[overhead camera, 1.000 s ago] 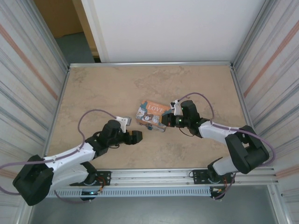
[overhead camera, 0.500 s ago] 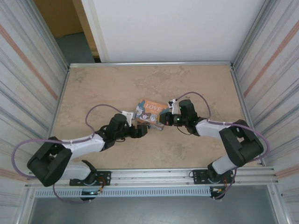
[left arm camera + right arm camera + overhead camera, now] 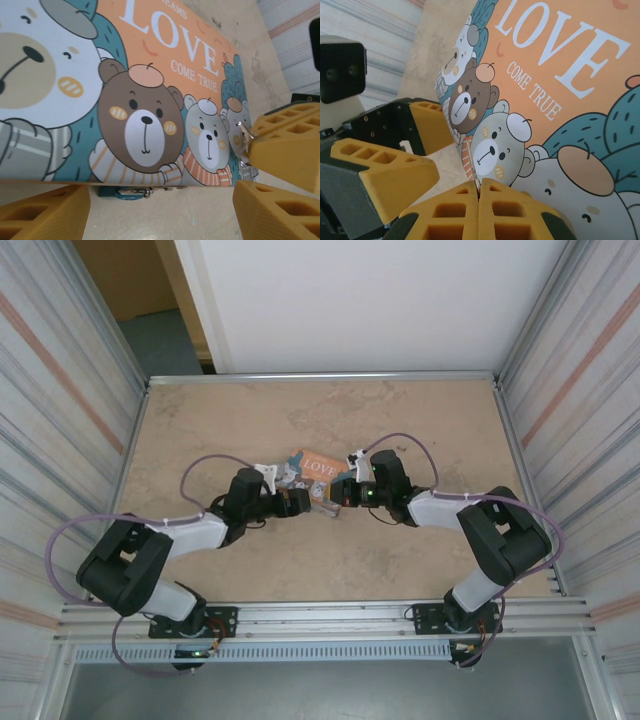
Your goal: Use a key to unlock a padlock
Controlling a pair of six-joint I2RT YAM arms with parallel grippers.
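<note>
Both arms have drawn in on the orange tin point(image 3: 318, 466) since a second ago. My left one has swung up from the lower left and my right has crept leftward. The tin itself now sits a little further toward the upper left of the tabletop point(image 3: 230, 420).

My left jaws stand wide. In the left wrist view their fingers point(image 3: 42, 212) fill the lower corners. Between them, at the tin's lower edge, lies the padlock point(image 3: 122, 192), its blue body half hidden by the rim. My right jaws are pressed tight together in the right wrist view. The key point(image 3: 243, 131) pokes out of them as a silvery sliver at the right of the left wrist view, over the lid and apart from the padlock.

The worst risk, as I judge it, is my left jaws closing on the tin's rim instead of the lock, or nudging the lock further under it. Either would come from how snugly the lock sits against the tin.

So little of the key shows that any scrape on the lid could twist it in my grip or flick it out.

My two sets of jaws are also near each other, so a hurried approach could knock them together.

I cannot tell which way the keyhole faces, so a blind push may simply shove the lock away.
</note>
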